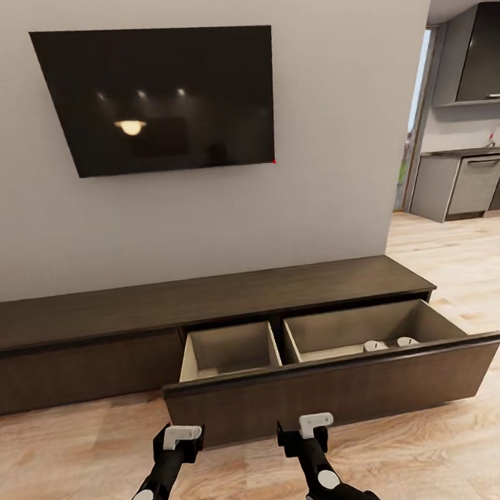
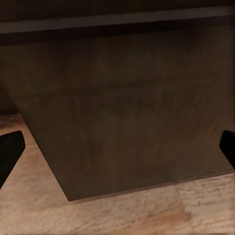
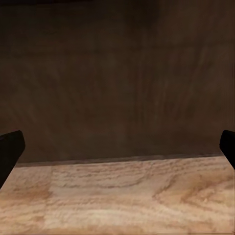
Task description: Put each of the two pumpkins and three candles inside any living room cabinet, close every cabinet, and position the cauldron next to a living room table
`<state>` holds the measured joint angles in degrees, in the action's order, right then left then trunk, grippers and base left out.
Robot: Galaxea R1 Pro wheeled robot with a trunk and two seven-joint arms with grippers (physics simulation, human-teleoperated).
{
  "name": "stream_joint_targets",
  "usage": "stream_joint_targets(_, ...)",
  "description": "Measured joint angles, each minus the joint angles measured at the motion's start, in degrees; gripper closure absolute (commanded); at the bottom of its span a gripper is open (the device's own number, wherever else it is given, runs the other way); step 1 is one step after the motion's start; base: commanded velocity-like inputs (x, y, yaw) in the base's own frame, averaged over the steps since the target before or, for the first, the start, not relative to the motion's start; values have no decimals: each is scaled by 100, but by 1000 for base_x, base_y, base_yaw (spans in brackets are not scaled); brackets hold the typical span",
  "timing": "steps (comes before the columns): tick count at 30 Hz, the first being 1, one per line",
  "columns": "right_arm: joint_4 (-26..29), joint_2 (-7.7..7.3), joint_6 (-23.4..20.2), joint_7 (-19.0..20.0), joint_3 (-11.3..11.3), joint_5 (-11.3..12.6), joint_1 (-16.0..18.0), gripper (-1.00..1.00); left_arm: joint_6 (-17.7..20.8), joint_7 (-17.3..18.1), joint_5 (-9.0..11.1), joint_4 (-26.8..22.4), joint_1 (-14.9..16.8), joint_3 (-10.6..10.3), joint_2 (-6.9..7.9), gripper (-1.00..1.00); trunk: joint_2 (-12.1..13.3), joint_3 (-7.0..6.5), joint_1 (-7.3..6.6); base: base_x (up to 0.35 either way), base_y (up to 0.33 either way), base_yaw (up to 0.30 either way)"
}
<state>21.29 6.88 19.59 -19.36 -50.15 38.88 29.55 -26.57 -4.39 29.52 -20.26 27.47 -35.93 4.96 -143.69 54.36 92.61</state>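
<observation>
Candles, two pale tops peeking over the drawer's front edge, lie in the right compartment of the cabinet's pulled-out drawer, beyond and a little to the right of the right gripper's spread fingers. Both grippers face the dark drawer front over the wooden floor; the left gripper is spread wide too, holding nothing

Wall-mounted dark television, light wood floor, kitchen counter
</observation>
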Motion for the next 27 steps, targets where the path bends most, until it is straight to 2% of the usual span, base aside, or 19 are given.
stream_joint_targets(11,-272,20,-46,44,174,4,32,-100,1,-21,-15,17,-2,-40,0,-100,0,0,0,4,0,0)
stream_joint_targets(20,-365,33,-285,47,186,17,80,-100,1,-11,-18,18,-1,-46,0,-100,0,0,0,9,0,0)
stream_joint_targets(27,-367,40,-314,48,190,21,94,-100,1,-5,-18,18,-6,-50,0,-100,0,0,-1,104,0,0)
